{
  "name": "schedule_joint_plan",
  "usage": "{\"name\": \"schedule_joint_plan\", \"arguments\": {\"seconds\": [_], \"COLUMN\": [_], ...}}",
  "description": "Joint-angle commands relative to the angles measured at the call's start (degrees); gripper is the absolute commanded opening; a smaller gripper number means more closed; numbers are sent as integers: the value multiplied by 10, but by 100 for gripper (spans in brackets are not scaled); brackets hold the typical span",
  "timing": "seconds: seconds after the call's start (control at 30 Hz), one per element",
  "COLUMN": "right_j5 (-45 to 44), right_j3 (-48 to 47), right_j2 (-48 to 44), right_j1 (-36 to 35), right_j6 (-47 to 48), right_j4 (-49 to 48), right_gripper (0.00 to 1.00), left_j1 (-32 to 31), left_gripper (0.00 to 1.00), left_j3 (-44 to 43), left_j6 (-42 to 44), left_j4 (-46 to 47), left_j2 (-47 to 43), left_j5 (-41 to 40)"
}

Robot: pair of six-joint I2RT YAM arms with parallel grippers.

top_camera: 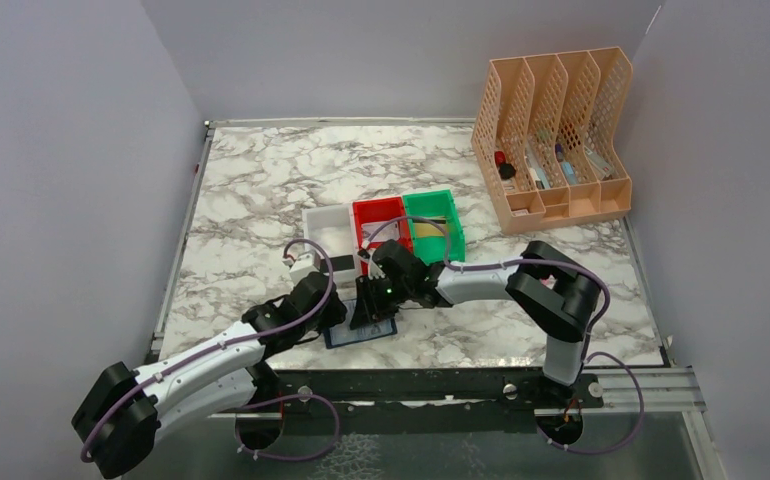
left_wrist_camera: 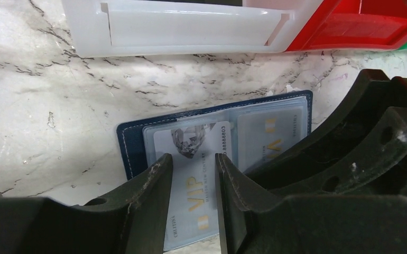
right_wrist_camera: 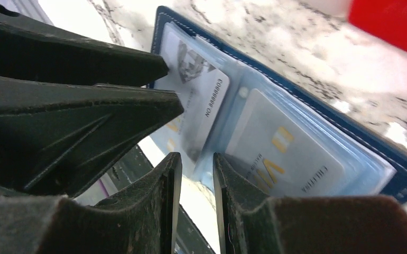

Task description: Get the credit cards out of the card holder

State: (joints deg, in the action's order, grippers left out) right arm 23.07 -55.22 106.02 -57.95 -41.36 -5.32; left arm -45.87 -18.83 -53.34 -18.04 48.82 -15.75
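Both arms are in on the card holder [left_wrist_camera: 133, 138] now. The left arm [top_camera: 201, 360] lies low and stretched, coming from the holder's near left. Its left hand [left_wrist_camera: 193, 159] tips down at the holder's left half, fingers a narrow slot apart. The right arm [top_camera: 481, 280] bends at a raised elbow and reaches in from the holder's right. The right hand [right_wrist_camera: 196, 156] hangs over the holder's middle, fingers parted just as narrowly. The two hands are close together. Neither hand pinches anything.
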Motion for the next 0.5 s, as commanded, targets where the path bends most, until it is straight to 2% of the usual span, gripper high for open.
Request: {"name": "schedule_joint_plan", "arguments": {"seconds": [0.0,0.13,0.27,0.47], "right_j5": [7,-13,-11,40], "right_j3": [4,16,26,32], "right_j2": [29,29,24,29], "right_j1": [-1,-1,4,12], "right_j6": [-27,-39,-52,-71], "right_j4": [-23,-26,-42,-86], "right_gripper": [34,34,29,24], "left_j1": [0,0,0,0], "left_gripper": [38,38,38,36], "left_j3": [12,12,11,14], "left_j6": [-9,-19,-19,-21], "left_j4": [1,-19,-28,-29], "left_j2": [-4,-14,-17,-1], "left_j5": [2,-10,-13,3]}}
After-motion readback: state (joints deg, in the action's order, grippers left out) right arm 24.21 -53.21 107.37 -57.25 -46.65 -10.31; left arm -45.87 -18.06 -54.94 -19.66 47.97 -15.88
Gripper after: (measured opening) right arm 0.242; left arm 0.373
